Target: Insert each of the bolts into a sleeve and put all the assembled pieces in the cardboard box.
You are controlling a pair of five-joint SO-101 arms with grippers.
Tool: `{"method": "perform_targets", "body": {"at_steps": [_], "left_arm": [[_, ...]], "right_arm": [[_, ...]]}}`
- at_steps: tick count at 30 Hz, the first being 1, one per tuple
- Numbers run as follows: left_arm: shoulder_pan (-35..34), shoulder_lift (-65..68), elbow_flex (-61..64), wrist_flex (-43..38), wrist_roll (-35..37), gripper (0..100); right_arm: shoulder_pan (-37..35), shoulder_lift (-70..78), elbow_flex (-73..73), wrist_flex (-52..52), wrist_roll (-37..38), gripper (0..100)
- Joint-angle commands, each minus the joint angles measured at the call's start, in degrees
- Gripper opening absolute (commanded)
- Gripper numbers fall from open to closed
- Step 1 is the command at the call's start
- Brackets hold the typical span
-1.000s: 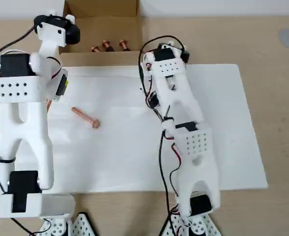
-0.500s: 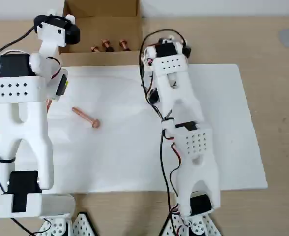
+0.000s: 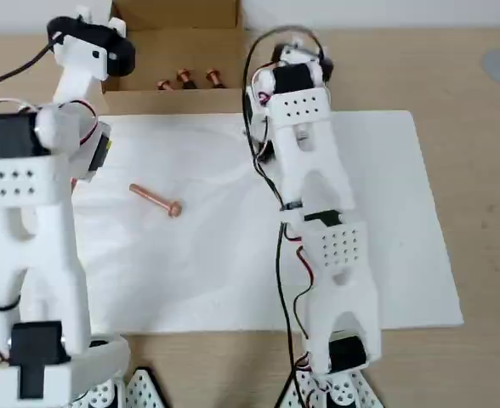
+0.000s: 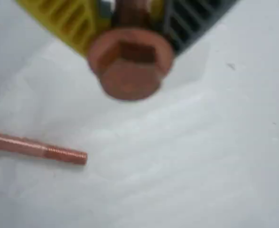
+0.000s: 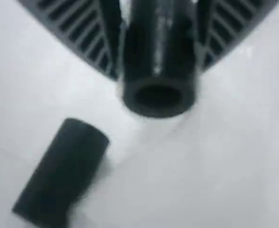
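Copper bolt [image 4: 130,64] clamped in the left gripper [image 4: 130,13], head showing; black sleeve [image 5: 158,71] pinched in the right gripper [image 5: 158,26], bore open. Mating them cleanly likely means lining shank and bore on one axis before pushing. A spare bolt [image 3: 155,199] and spare sleeve [image 5: 61,173] lie on the white sheet [image 3: 386,212]; the cardboard box [image 3: 175,17] holds three pieces.

The white sheet [image 3: 386,212] to the right of the right arm [image 3: 318,195] lies bare. Between the arms only a loose bolt [image 3: 152,198] interrupts it, near the held bolt [image 4: 130,61]. A spare sleeve [image 5: 59,171] lies near the held sleeve [image 5: 158,71]. The cardboard box [image 3: 178,51] is open on top. Three assembled pieces [image 3: 186,79] line its near wall, and the left arm [image 3: 88,51] stands at its left corner.
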Motion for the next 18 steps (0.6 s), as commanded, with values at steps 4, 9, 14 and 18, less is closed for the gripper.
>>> {"method": "perform_targets", "body": {"at_steps": [4,9,14,18], "left_arm": [[0.09,-3.91,-0.18,0.26,-0.44,1],[0.00,-3.91,-0.18,0.26,-0.26,1],[0.00,-4.00,-0.62,1.93,-0.26,1],[0.00,-4.00,-0.62,3.08,-0.35,1]], "right_arm": [[-1.36,-2.86,13.58,-1.32,7.21,1.2],[-1.36,-3.03,16.13,-1.23,14.07,1.3],[-1.45,-3.12,16.22,0.35,17.23,8.0],[-1.54,-3.21,16.40,0.70,21.45,17.6]]}}
